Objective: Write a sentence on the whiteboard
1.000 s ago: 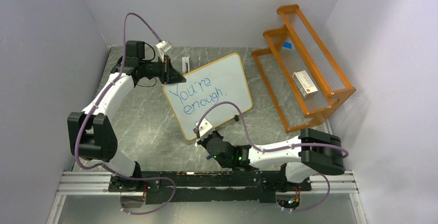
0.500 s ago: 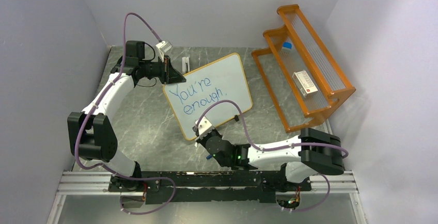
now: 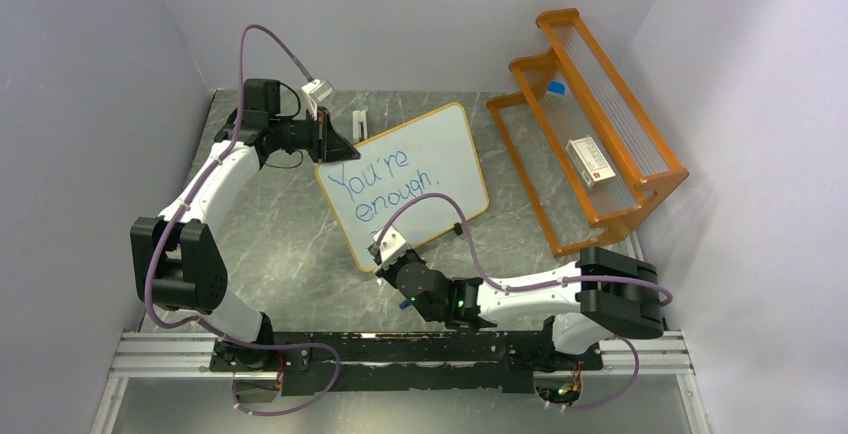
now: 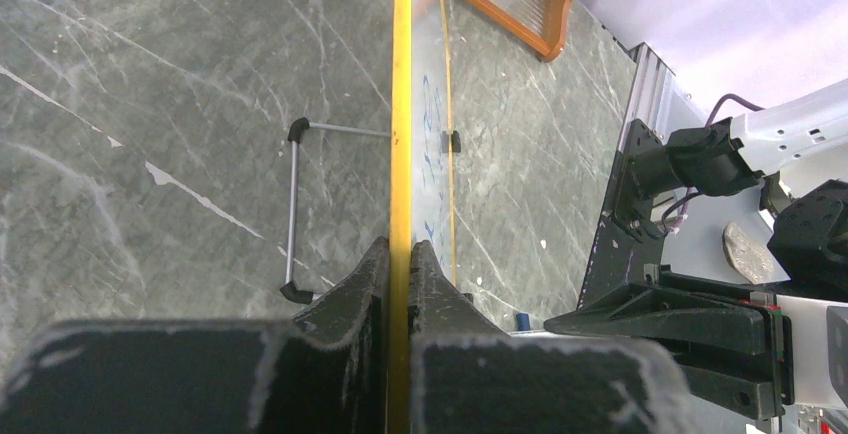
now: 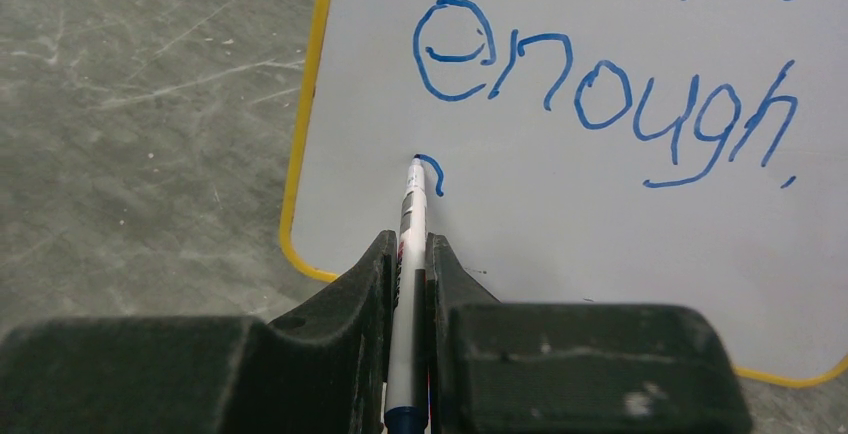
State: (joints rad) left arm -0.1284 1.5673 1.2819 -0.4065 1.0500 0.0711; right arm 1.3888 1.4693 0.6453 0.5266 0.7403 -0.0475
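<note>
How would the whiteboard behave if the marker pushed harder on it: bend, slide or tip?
Probably stiff: the whiteboard shows a straight frame edge in the left wrist view. It may tip or slide, standing on thin wire feet, which is perhaps why the left gripper clamps its edge. Its smooth face could let the marker skid.

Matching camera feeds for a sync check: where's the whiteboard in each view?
Top external: whiteboard at centre, tilted, between the two arms.
Left wrist: seen edge-on, its yellow frame a vertical line down the middle, pinched by the left hand.
Right wrist: fills the upper right; the marker in the right hand meets it below "enough".
Shared landmark: the blue writing, foreshortened in the left wrist view.
</note>
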